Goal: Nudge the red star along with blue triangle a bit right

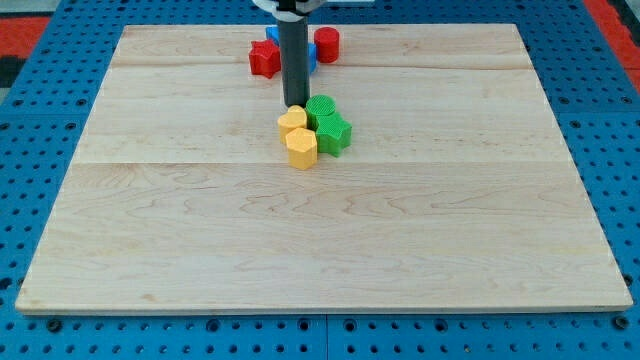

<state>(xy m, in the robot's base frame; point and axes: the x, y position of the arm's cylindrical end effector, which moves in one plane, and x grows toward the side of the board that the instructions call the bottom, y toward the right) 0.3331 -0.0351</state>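
The red star [264,59] lies near the view's top, left of my rod. Two blue blocks, whose shapes I cannot make out, peek out, one just above it [272,33] and another at the rod's right side [312,55]; the rod hides part of both. My tip [295,105] rests on the board below and to the right of the red star, apart from it, right above the yellow and green cluster.
A red cylinder [327,44] stands right of the rod at the top. Two yellow blocks [292,121] [301,148] and two green blocks [321,108] [334,133] sit bunched together just below my tip. The wooden board [150,220] lies on a blue pegboard.
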